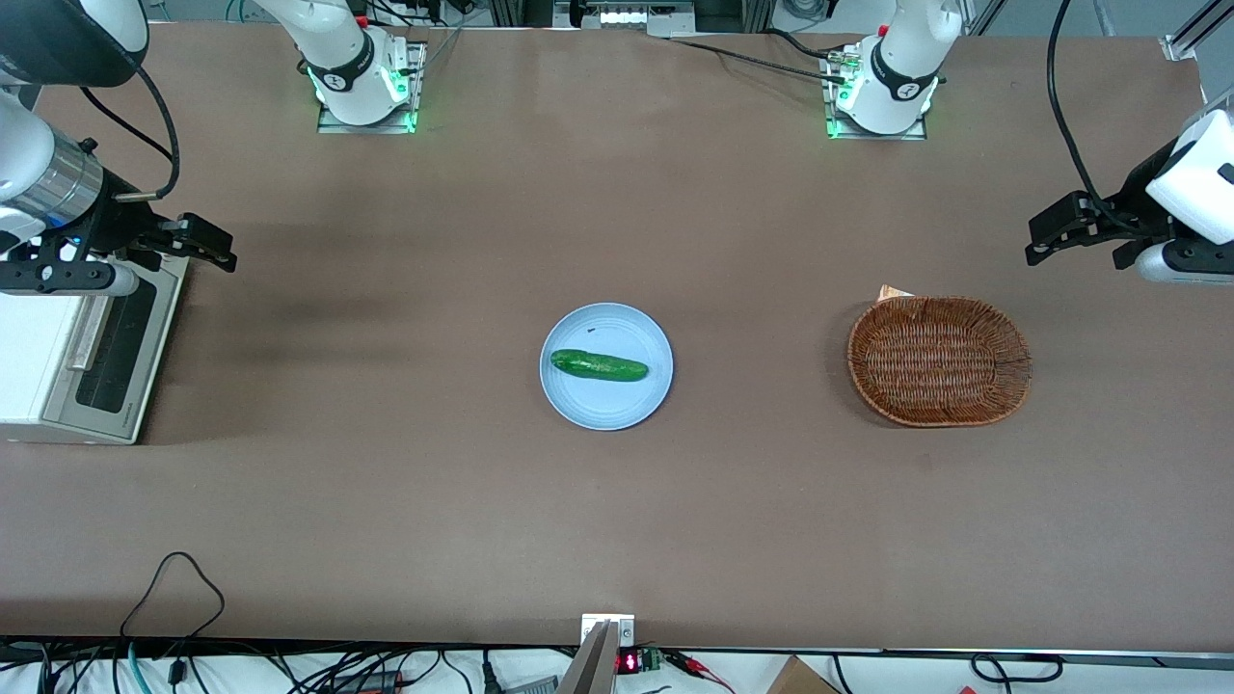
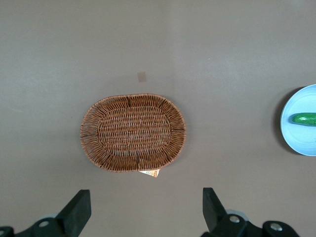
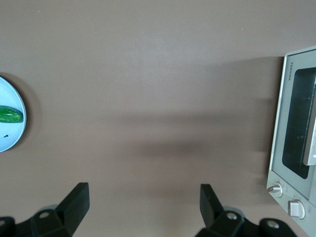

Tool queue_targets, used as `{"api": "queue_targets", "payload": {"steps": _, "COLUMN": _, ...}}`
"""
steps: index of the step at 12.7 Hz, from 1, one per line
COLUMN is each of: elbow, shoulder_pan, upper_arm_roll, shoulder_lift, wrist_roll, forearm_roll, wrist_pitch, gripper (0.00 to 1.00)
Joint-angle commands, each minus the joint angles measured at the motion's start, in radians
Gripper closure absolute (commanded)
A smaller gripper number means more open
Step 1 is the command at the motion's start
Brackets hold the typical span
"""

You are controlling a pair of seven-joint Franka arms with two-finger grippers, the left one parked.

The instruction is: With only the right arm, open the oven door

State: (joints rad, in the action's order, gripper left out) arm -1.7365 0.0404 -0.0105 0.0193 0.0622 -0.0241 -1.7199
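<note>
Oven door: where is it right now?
The oven door sits at the working arm's end of the table, shut, facing the plate. The open tool hovers above its edge farthest from the front camera.

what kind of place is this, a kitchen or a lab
Most likely a robotics lab set up with kitchen props. Two arm bases are bolted to a brown-covered table with loose cables along its edge. A toaster oven, oven door shut, sits under the right arm, whose pincer is open above the table.
</note>
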Motion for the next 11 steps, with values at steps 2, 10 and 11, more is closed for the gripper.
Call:
{"api": "queue_targets", "payload": {"steps": 2, "elbow": 0.025, "shoulder_pan": -0.007, "upper_arm_roll": -0.003, "shoulder_lift": 0.007, "wrist_roll": -0.009, "forearm_roll": 0.009, "wrist_pitch": 0.023, "gripper": 0.01}}
{"api": "queue_targets", "payload": {"steps": 10, "elbow": 0.025, "shoulder_pan": -0.007, "upper_arm_roll": -0.003, "shoulder_lift": 0.007, "wrist_roll": -0.013, "forearm_roll": 0.007, "wrist_pitch": 0.043, "gripper": 0.01}}
{"api": "queue_targets", "payload": {"steps": 11, "elbow": 0.025, "shoulder_pan": -0.007, "upper_arm_roll": -0.003, "shoulder_lift": 0.01, "wrist_roll": -0.01, "forearm_roll": 0.007, "wrist_pitch": 0.037, "gripper": 0.01}}
